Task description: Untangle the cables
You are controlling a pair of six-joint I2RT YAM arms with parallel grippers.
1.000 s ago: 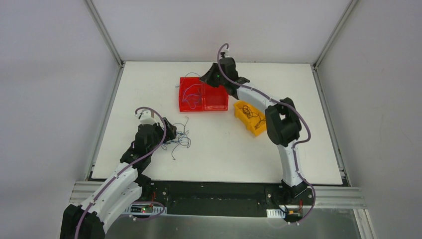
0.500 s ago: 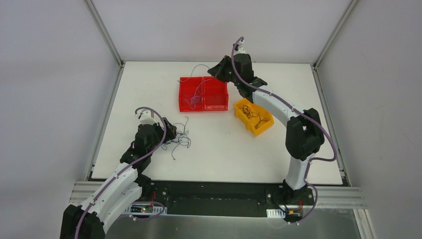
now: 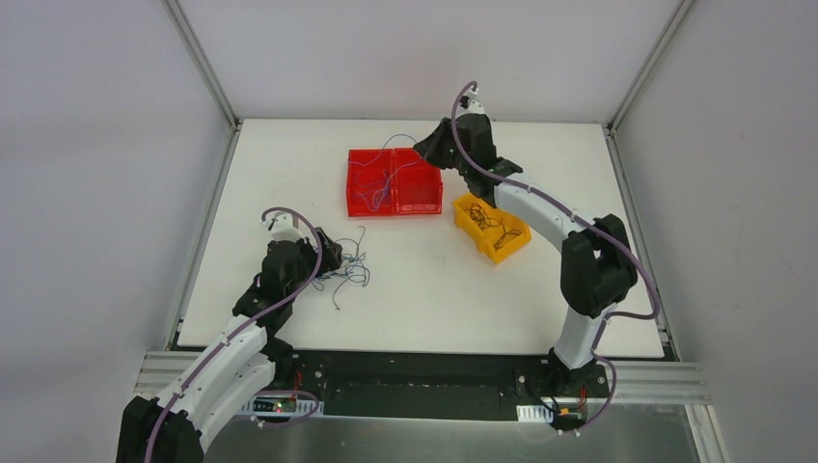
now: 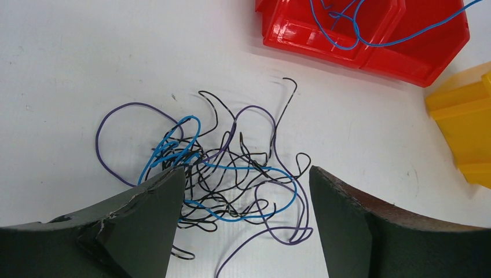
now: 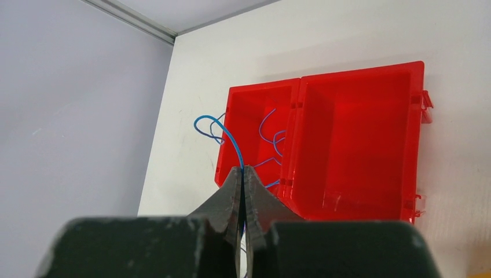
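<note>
No text, label, brand, number or sign can be read in any view.

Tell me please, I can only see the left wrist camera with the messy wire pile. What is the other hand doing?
Observer: The right hand is shut, pinching a blue cable by the red bin.
Operator: What's inside the yellow box?
Observer: The yellow bin holds dark cables.
Operator: Is the red one full?
Observer: No. In the right wrist view, blue cables lie in one compartment only; the other shows none.
</note>
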